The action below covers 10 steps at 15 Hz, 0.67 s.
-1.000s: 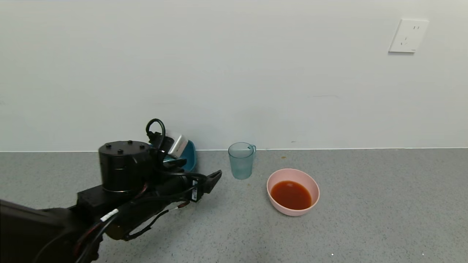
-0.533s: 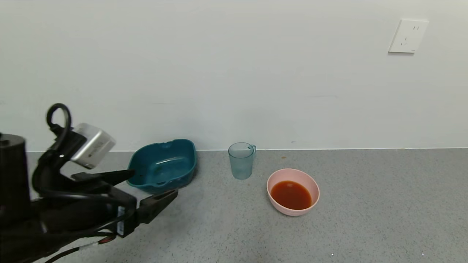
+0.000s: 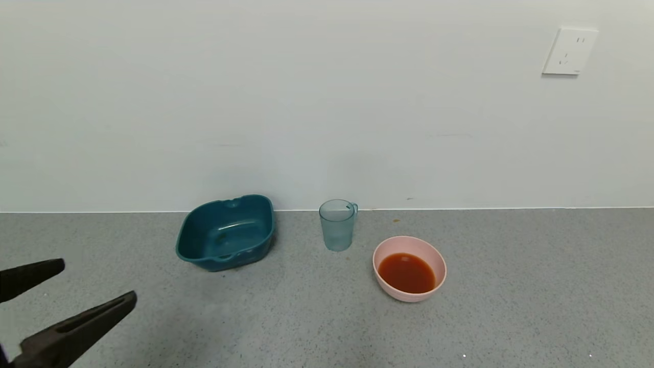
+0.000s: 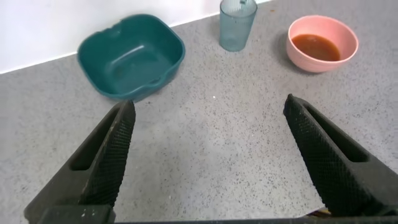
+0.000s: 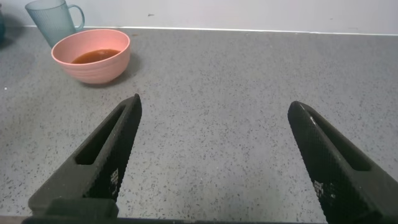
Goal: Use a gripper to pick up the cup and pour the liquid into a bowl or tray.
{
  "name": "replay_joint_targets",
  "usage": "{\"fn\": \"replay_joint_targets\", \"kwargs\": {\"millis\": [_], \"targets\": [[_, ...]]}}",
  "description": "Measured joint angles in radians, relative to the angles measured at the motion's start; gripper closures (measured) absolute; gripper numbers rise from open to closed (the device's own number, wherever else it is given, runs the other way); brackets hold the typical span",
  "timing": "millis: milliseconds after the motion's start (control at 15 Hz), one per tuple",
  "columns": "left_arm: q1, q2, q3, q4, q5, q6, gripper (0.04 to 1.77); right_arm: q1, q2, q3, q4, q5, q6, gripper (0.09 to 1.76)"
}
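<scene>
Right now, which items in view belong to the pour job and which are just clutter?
Job items:
- translucent pale teal plastic cup with side handle, upright, looks emptied
- round pale pink plastic bowl, holding the opaque orange-red liquid
- left gripper, fingers open, raised at the robot's left, clear of the cup

Just lying about:
- dark teal squarish plastic tub, empty
- white wall socket

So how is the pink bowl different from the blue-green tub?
The pink bowl is round; the teal tub is squarish with rounded corners. The bowl holds orange-red liquid; the tub looks empty. The tub is wider and darker than the pale bowl. The tub sits on one side of the cup, close to the wall; the bowl sits on the other side, farther from the wall. Both are smooth, open-topped and upright on the grey counter.
</scene>
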<state>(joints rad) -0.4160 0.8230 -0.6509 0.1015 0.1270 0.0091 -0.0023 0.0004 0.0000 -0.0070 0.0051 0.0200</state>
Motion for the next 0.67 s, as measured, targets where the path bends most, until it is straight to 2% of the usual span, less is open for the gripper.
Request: {"fn": "replay_joint_targets", "kwargs": {"millis": [267, 667], "targets": [[0.014, -0.164, 0.0, 0.085, 0.027, 0.003, 0.09, 0.0, 0.0, 0.0, 0.0, 0.001, 0.0, 0.14], [0.188, -0.324, 0.049, 0.097, -0.003, 0.004, 0.09, 0.0, 0.0, 0.0, 0.0, 0.0, 0.0, 0.14]]}}
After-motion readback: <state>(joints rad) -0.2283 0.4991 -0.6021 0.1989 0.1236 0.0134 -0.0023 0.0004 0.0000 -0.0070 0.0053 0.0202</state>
